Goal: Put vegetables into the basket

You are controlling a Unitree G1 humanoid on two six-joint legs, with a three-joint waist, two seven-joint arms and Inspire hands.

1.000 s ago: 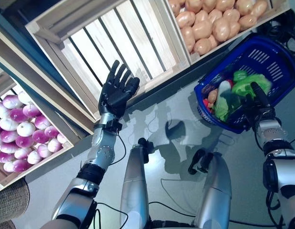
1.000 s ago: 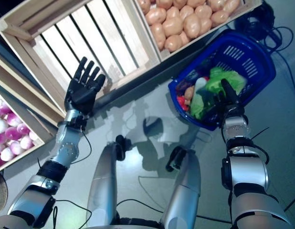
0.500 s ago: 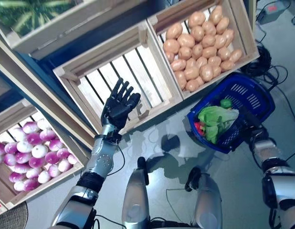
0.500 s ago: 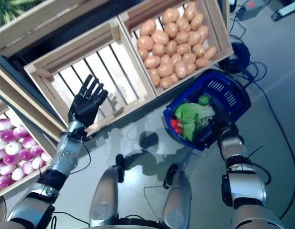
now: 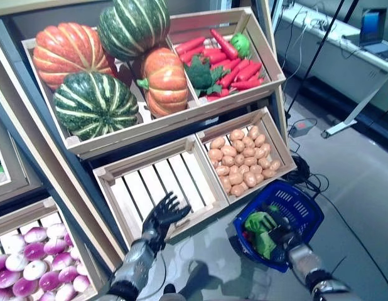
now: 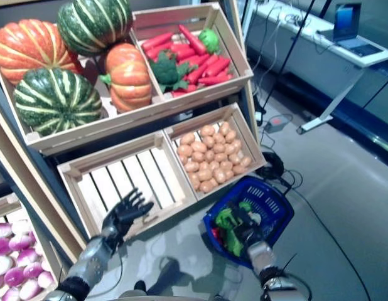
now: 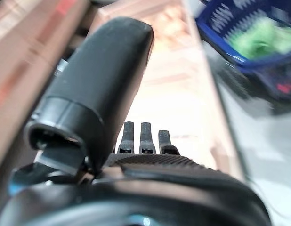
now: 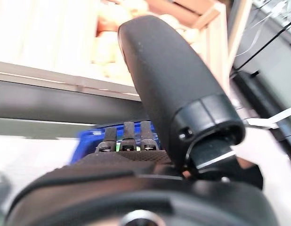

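Left eye view: the left hand (image 5: 161,217) is at 6 o'clock, fingers spread apart and holding nothing, in front of the empty slatted crate (image 5: 159,182). The blue basket (image 5: 294,207) sits on the floor at 4 o'clock, below the crate of potatoes (image 5: 241,160). Green leafy vegetables (image 5: 260,224) and a red item lie inside the basket. The right hand (image 5: 283,241) is at the basket's near rim; its fingers do not grip the rim. Pumpkins (image 5: 97,103) fill the upper shelf at 11 o'clock; the crate of red peppers (image 5: 228,63) is at 1 o'clock. Purple-white onions (image 5: 31,276) are at 8 o'clock.

Right eye view: same layout, basket at 5 o'clock.

Left wrist view: thumb and fingers (image 7: 146,136) extend straight toward the pale crate; the basket is at 2 o'clock.

Right wrist view: fingers (image 8: 126,136) point at the blue basket; their tips are visible and grip nothing.
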